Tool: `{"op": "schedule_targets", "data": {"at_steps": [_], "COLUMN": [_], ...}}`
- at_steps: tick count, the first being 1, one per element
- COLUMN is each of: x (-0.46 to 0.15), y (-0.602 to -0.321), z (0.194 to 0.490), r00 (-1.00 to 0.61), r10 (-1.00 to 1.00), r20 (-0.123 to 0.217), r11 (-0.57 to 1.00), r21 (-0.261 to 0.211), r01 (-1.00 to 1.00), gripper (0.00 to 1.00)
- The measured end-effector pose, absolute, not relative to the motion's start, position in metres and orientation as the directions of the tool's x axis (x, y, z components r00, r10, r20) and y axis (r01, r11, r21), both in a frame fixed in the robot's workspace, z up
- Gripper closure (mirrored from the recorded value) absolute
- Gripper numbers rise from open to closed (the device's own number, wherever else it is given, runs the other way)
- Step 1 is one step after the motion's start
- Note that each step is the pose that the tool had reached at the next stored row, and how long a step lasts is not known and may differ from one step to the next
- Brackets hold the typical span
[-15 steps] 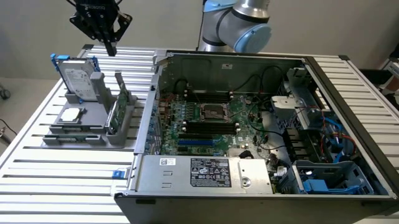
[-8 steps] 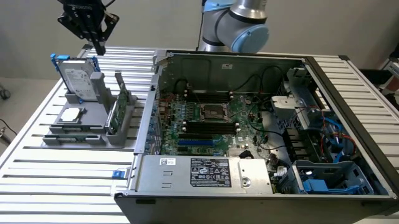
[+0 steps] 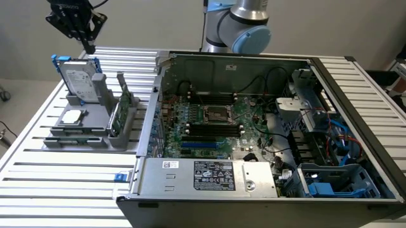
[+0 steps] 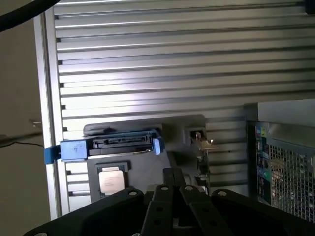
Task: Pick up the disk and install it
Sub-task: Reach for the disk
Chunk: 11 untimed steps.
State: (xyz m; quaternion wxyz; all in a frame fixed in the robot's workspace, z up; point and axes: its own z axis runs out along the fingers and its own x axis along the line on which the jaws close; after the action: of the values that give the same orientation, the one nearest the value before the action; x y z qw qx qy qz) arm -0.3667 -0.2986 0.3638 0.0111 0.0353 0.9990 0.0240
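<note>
Gripper [image 3: 90,47] closed and empty, hanging just above the disk [image 3: 81,84], not touching, disk upright in grey stand [image 3: 89,140], beside open computer case [image 3: 222,66]

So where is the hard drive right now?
The hard drive stands upright in the grey holder on the exterior view's left, beside the open computer case, with the gripper hovering near its top edge.

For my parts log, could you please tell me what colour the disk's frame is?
Blue; the disk shows its frame best in the wrist view.
</note>
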Motion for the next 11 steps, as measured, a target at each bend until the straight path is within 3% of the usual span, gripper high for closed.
{"op": "schedule_targets", "data": {"at_steps": [11], "x": [-0.417], "y": [-0.278], "z": [0.358], "r00": [-0.997], "r10": [0.071], "r20": [-0.020], "r11": [0.996], "r21": [0.049], "r01": [0.070], "gripper": [0.89]}}
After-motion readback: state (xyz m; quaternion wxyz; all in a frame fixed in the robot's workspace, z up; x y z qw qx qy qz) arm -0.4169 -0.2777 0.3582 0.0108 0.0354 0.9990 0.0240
